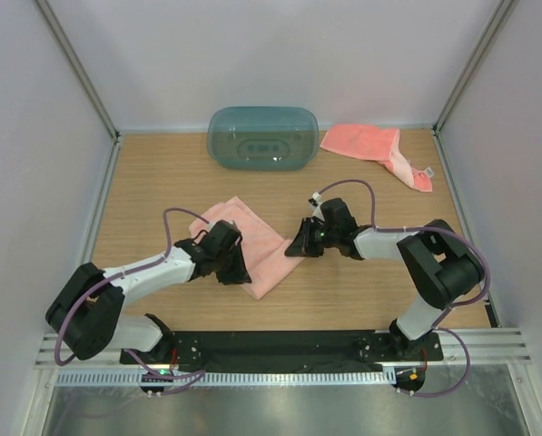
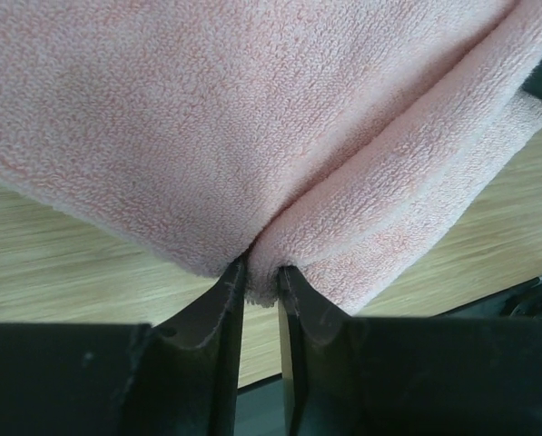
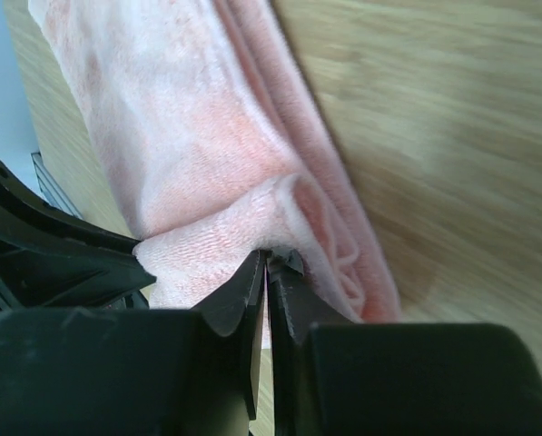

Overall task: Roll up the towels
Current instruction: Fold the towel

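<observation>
One salmon-pink towel lies folded into a long strip at the middle of the table. My left gripper is at its near end. In the left wrist view the fingers pinch a fold of the towel's edge in a narrow gap. My right gripper is at the strip's right edge. There its jaws are closed to a sliver on the doubled rim of the towel. The other towel lies crumpled at the back right, white tag showing, with neither gripper touching it.
A translucent teal oval tub stands at the back centre against the wall. White walls enclose the wooden table on three sides. The black base rail runs along the near edge.
</observation>
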Motion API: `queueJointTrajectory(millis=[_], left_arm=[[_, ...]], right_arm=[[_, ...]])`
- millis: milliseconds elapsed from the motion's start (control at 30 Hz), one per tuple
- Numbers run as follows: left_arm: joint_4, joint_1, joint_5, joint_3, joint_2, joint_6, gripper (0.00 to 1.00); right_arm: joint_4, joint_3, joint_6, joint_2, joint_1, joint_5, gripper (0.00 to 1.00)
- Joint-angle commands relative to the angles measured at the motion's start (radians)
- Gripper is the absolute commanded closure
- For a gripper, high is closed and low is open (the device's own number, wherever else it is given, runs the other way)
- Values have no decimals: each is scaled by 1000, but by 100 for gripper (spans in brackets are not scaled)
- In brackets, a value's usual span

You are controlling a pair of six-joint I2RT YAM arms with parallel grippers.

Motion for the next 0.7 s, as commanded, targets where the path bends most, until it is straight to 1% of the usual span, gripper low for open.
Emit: queueJointTrajectory(millis=[0,167,233,267,333,367,400,433,467,567,633,667], left_arm=[[-60,11,-54,-19,-6,45,78],[-97,11,-61,-21,-20,47,72],[-131,10,-91,-12,-56,45,70],[-169,7,-149,-9,-82,47,69],[-217,-2,-218,-1,-163,53,65],[-276,-4,-282,5,-190,56,64],[-307,-4,-306,13,-240,57,61],[-338,-5,-333,34,-265,59,60],[-365,-22,-359,40,-286,50,59],[-373,-67,-366,83,-365,51,59],[-373,-102,-409,126,-397,59,59],[-363,-149,-432,140,-401,82,59]], right_arm=[[-15,-33,-49,37,-68,49,87],[2,-48,-35,55,-71,35,88],[20,-49,-18,63,-72,21,88],[25,-49,-14,65,-71,18,89],[28,-48,-5,63,-71,12,89],[20,-40,2,57,-68,14,89],[2,-34,3,49,-63,15,89],[-10,-28,3,42,-51,27,89],[-23,-14,0,23,-42,35,89],[-93,24,-11,-3,2,80,89],[-129,52,-11,-12,24,90,89],[-135,59,-8,-14,42,93,89]])
